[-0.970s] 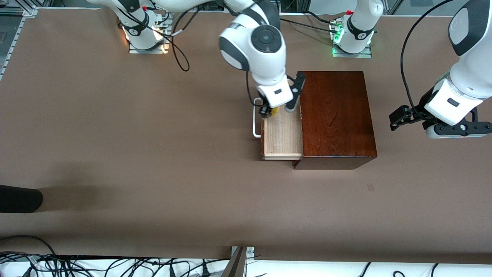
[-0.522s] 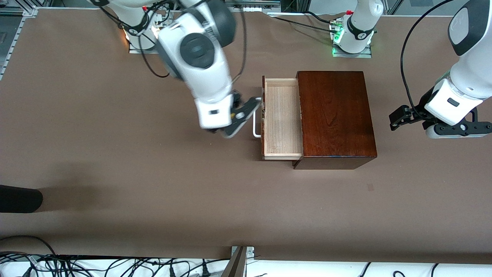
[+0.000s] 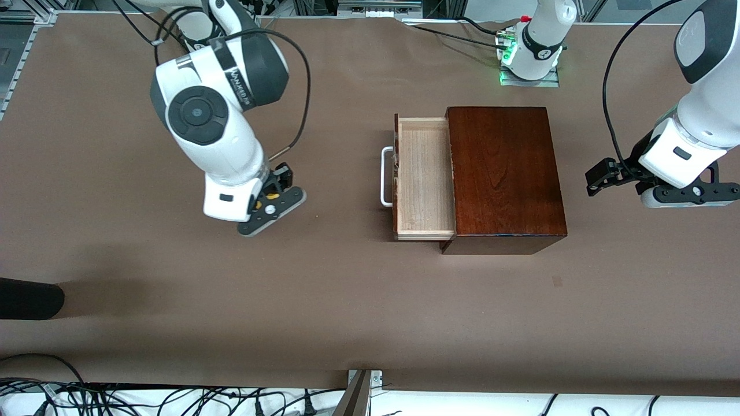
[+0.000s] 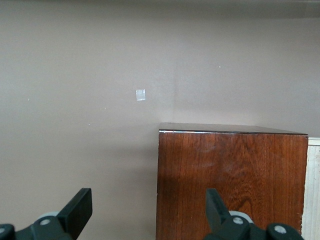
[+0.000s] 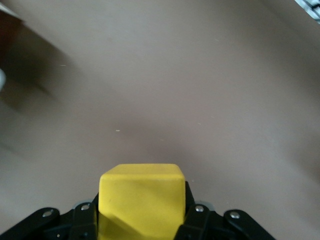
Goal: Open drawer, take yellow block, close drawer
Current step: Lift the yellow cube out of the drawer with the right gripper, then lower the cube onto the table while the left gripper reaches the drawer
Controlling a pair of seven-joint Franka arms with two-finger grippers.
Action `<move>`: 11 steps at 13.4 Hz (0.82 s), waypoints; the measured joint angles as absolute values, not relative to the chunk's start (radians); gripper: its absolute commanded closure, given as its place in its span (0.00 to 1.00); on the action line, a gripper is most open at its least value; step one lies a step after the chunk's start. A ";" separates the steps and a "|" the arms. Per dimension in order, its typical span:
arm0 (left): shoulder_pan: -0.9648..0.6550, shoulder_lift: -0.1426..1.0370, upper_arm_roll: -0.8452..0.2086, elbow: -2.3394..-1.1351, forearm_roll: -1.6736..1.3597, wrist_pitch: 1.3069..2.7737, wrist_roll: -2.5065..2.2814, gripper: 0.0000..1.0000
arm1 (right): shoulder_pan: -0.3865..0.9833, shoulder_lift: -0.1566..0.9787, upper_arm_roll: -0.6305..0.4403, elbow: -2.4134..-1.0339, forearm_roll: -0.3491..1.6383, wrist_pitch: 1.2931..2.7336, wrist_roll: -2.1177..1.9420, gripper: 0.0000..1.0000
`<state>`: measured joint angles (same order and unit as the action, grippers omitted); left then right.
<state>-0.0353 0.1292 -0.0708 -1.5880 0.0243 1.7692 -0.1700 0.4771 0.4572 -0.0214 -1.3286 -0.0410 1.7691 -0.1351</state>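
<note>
The drawer [image 3: 424,179] stands pulled open from the dark mahogany box [image 3: 506,173], its pale tray bare and its white loop handle [image 3: 385,176] toward the right arm's end. My right gripper [image 3: 267,203] is shut on the yellow block [image 3: 270,196] and holds it over bare table, away from the drawer toward the right arm's end. In the right wrist view the yellow block [image 5: 141,195] fills the space between the fingers of the right gripper [image 5: 141,217]. My left gripper [image 3: 688,197] waits open and empty beside the box at the left arm's end. Its fingers [image 4: 75,212] stand wide apart, with the box [image 4: 230,180] beneath.
A small pale tape mark [image 3: 557,281] lies on the table nearer the front camera than the box; it also shows in the left wrist view [image 4: 140,94]. A dark object [image 3: 29,297] juts in at the right arm's end. Cables [image 3: 173,398] run along the front edge.
My right gripper lifted the yellow block out of the drawer and carried it away toward the right arm's end. The drawer stays open. The left arm has not moved.
</note>
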 measured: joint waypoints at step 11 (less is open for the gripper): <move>-0.034 0.179 -0.069 -1.563 0.024 1.777 -0.175 0.00 | 0.474 0.145 -0.363 -2.397 -0.033 2.688 -0.055 1.00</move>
<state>-0.0343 0.1794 -0.0693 -1.5634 0.0242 1.7768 -0.1751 0.4742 0.1446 -0.3631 -2.3970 -0.0332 2.6877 -0.0547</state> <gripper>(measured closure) 0.000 0.445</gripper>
